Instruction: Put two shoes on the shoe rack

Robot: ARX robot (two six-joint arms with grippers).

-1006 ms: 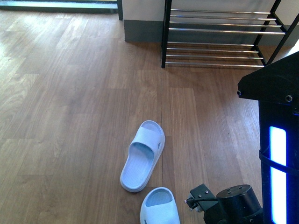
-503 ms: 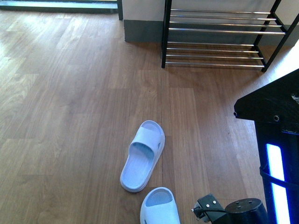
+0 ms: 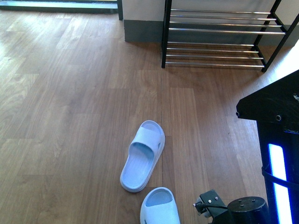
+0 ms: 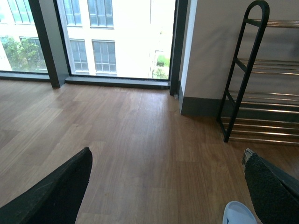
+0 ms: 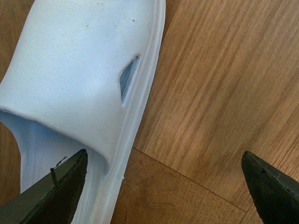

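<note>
- While the left hand (image 4: pixel 167 154) hangs above the wooden floor (image 3: pixel 70 116), its two dark fingers (image 4: pixel 51 193) stand spread wide at opposite edges of the left wrist view. Bare boards and the tip of a pale blue slide lie between them, and they hold nothing.
- Tall windows (image 4: pixel 107 37) fill the far wall behind that hand.
- Near the middle of the front view, the far slide (image 3: pixel 141 156), pale blue, lies sole-down on the floor. Its open toe points toward the shoe rack (image 3: pixel 215 29).
- Just beside its heel lies the near slide (image 3: pixel 160 207), cut off by the lower edge of the view. The two seem narrowly apart.
- At the back right, the rack's black frame and silver rods stand against the wall, well apart from both slides.
- At the lower right, the black right arm (image 3: pixel 233 212) sits close beside the near slide.
- The right hand (image 5: pixel 164 155) is opened wide and grips nothing.
- One of its fingers (image 5: pixel 51 191) overlaps the edge of a pale blue slide (image 5: pixel 79 70), and the other is over bare floor.
- I cannot tell whether that finger touches the slide, or which of the pair it is.
</note>
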